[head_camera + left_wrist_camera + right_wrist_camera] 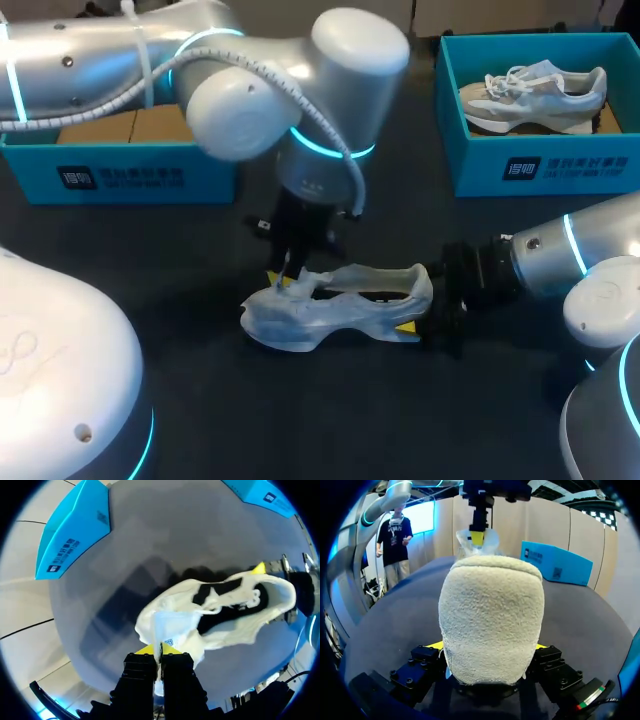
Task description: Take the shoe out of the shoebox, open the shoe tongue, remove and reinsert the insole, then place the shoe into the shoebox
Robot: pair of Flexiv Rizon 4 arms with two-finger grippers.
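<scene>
Pale, translucent-white sneaker (pixel 330 305) lies out of any box on the dark worktop (pixel 200 400), mid-table, on its sole, toe toward my left and heel toward my right.

Left gripper (pixel 160 649) comes down from above at the front of the shoe's opening. Its yellow tips are pinched together on the thin white tongue flap (pixel 170 625), drawn up and forward away from the opening. The hold is well in from the flap's edge.

Right gripper (pixel 487 647) comes in low from the right. Its fingers are clamped on either side of the fuzzy beige heel (pixel 490 630), a yellow tip showing on each flank.

Inside of the shoe reads dark in the left wrist view. Cannot make out the insole as a separate piece.

Bright blue cardboard shoebox (pixel 540 170) at far right holds a second grey-and-white sneaker (pixel 535 95). Another blue box (pixel 120 175) sits at far left, mostly behind the left arm, with a brown interior showing.

Step in hand, as I read it: tongue being opened, insole work not yet begun.

Risks from here:
- Tongue slips from the pinch, since the flap is thin. It would fall back over the opening.
- A harder upward pull lifts the toe or twists the shoe against the heel clamp. The soft collar could squash and let go.
- Laces, if snug, may resist and shift the load to the heel hold.
- Both grippers are occupied, so reaching the insole means releasing one hold. The shoe could then tip or slide.
</scene>
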